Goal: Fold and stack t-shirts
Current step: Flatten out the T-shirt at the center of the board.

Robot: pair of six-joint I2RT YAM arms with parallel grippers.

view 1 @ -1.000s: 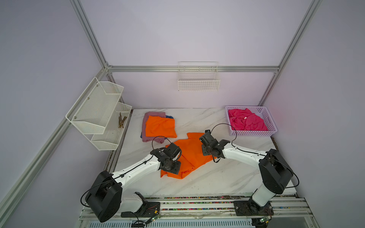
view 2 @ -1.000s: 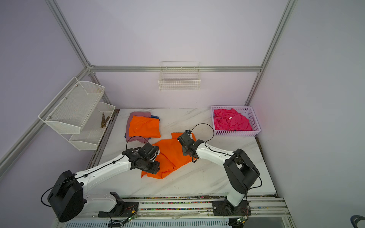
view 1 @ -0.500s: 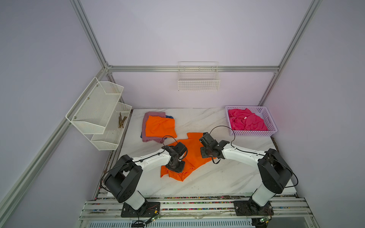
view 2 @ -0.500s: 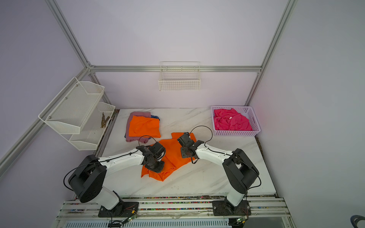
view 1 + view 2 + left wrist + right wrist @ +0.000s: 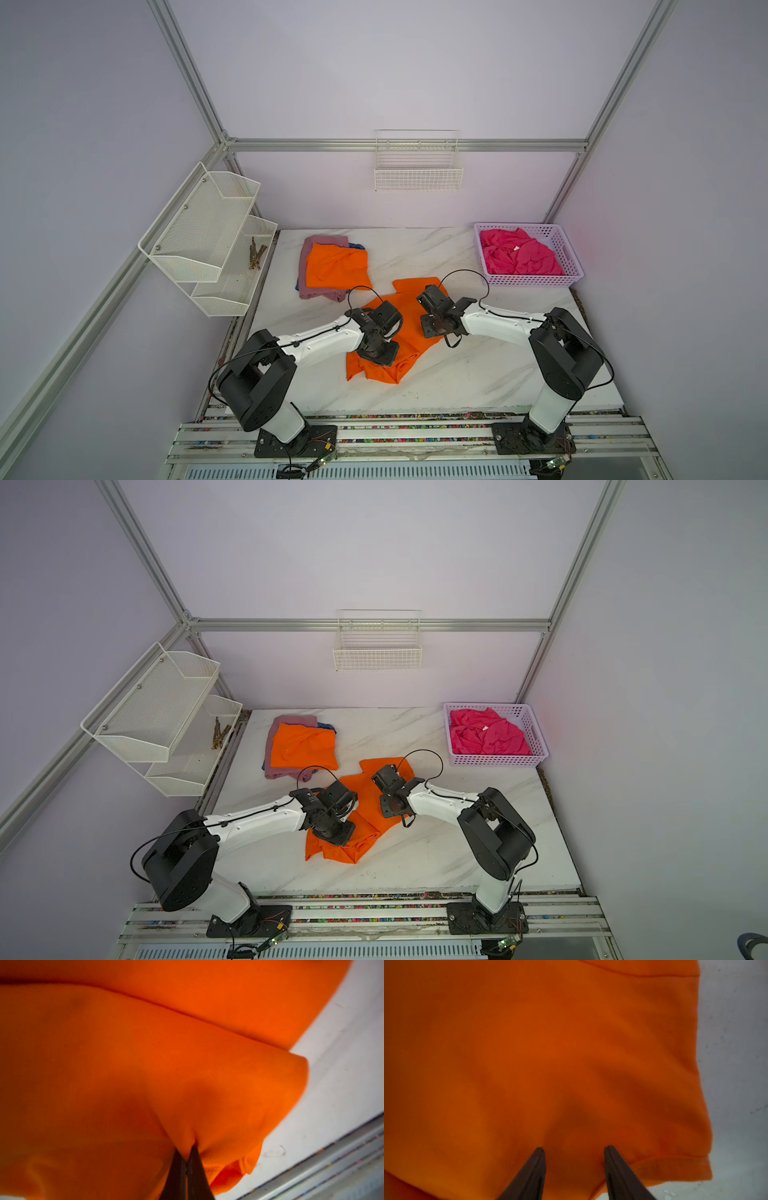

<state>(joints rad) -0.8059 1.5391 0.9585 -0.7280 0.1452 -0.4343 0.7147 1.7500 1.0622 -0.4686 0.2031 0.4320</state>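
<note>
Mid-task on desk (image 5: 457, 374): loose orange shirt (image 5: 380, 374) at centre, part-folded. Stacked well apart from basket: folded orange shirt (image 5: 336, 266) over mauve shirt (image 5: 320, 243), blue shirt (image 5: 357, 246). Hot pink shirt (image 5: 519, 257) in basket, untouched. Left pincer (image 5: 190, 1149) clamped on loose orange shirt; right pincer (image 5: 574, 1149) half-open, prob. empty.

Centre: crumpled bright orange cloth t-shirt (image 5: 409, 336).
On it: left gripper (image 5: 377, 356) near-left, right gripper (image 5: 432, 330) at right edge.
Far left: folded orange t-shirt (image 5: 336, 266) atop mauve-pink t-shirt (image 5: 322, 243).
Far right: hot pink t-shirt (image 5: 517, 255) in lilac plastic basket (image 5: 575, 270).
</note>
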